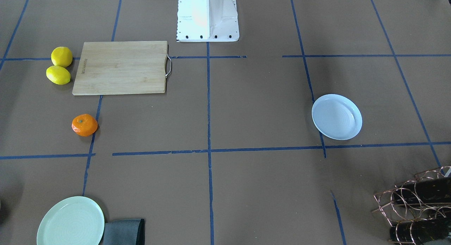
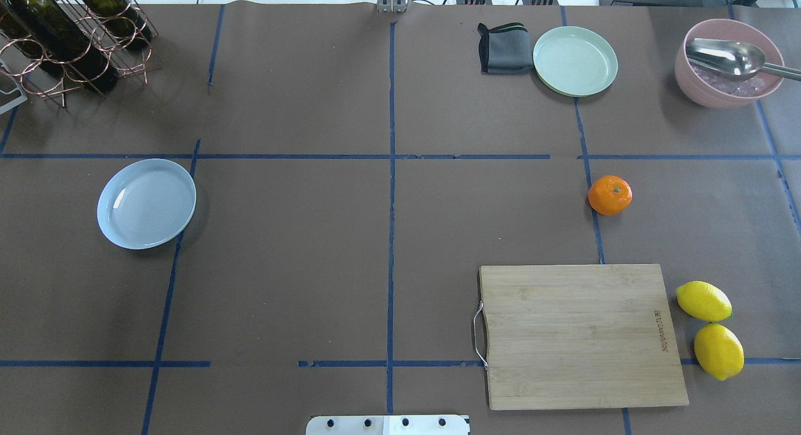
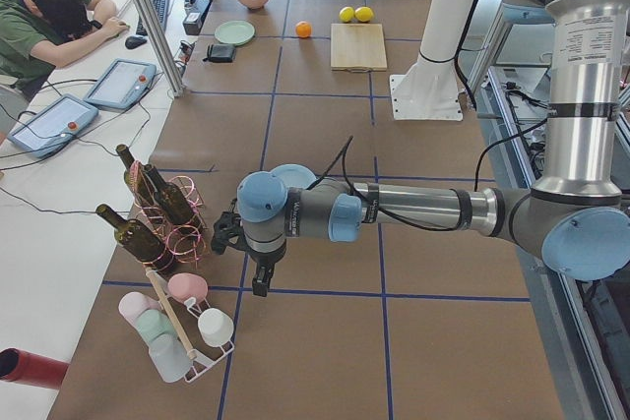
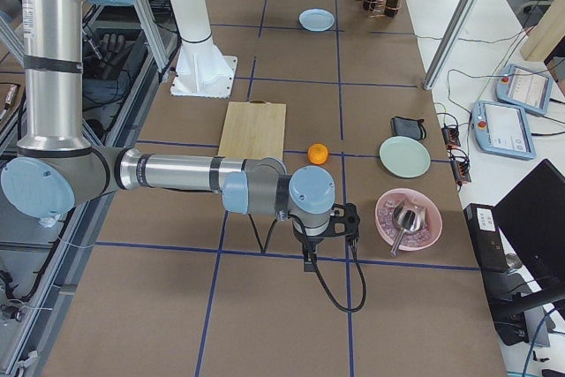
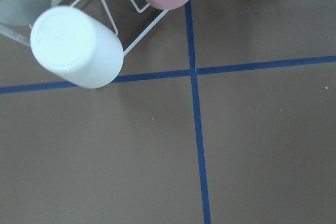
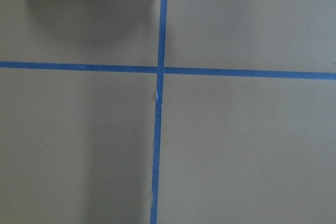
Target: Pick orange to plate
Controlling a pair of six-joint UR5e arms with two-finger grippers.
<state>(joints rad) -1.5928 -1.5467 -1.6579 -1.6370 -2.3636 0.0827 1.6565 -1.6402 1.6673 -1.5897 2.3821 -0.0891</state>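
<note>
The orange (image 2: 609, 194) lies on the brown table on my right side, just beyond the far corner of the cutting board, also seen as the orange (image 1: 84, 125). The pale bluish-white plate (image 2: 146, 203) sits empty far across on my left side. Neither gripper appears in the overhead or front view. My left gripper (image 3: 228, 236) shows only in the left side view, hovering past the plate near the bottle rack. My right gripper (image 4: 346, 218) shows only in the right side view, beside the pink bowl. Both are open.
A wooden cutting board (image 2: 579, 335) lies near the robot with two lemons (image 2: 710, 328) at its right. A pale green plate (image 2: 575, 61), grey cloth (image 2: 504, 48) and pink bowl with spoon (image 2: 726, 62) line the far edge. A wine rack (image 2: 69, 37) stands far left.
</note>
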